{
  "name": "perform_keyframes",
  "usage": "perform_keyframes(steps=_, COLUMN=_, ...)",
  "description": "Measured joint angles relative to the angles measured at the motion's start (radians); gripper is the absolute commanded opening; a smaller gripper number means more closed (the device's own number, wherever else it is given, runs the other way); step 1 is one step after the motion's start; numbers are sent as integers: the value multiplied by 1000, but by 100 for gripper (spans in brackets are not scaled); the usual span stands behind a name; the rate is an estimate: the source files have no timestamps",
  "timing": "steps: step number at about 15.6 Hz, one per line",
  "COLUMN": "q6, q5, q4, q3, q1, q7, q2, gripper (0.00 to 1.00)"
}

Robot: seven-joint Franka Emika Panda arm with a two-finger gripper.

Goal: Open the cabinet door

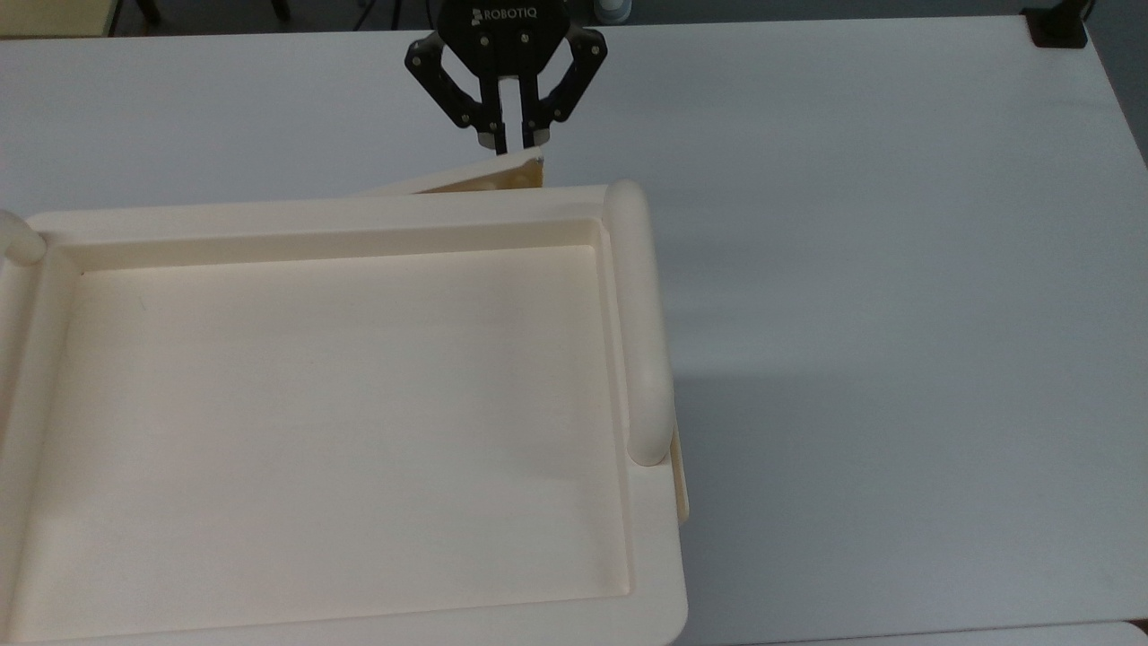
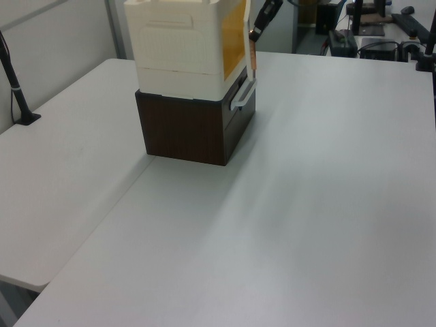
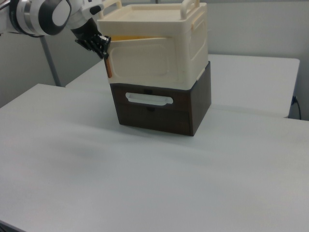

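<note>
My gripper (image 1: 512,142) pinching handle of cabinet door (image 1: 466,180), ajar; risk: thin handle slipping out if pulled off-arc.

cabinet (image 1: 359,619) cut by top view's left, bottom | arm (image 3: 38,17) cut off

The gripper (image 1: 508,136) carries the white brand name "ROBOTIQ" on its black body in the top view
</note>
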Motion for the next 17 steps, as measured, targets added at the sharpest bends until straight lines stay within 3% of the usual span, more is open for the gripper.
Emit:
perform_keyframes(steps=1, q6=-33, q5=0, q4=0, q3=0, q1=-5, q7=-1, q2=-9, gripper=46)
perform_keyframes(steps=2, q6=-81, q5=1, q4=-1, q3=0, q1=-15, q7=-2, q2=-19, gripper=63)
perform_keyframes(steps=9, q6=-387, q5=1, q4=-3, q3=-13, q1=-138, q7=-170, q2=-95, gripper=98)
perform_keyframes(steps=12, q6=-462, q5=0, q4=-5, q3=-30, q1=-197, q7=-220, q2=-127, gripper=100)
perform_keyframes(steps=17, q6=-472, q5=0, q4=-13, q3=-99, q1=-276, q7=-274, q2=-139, gripper=100)
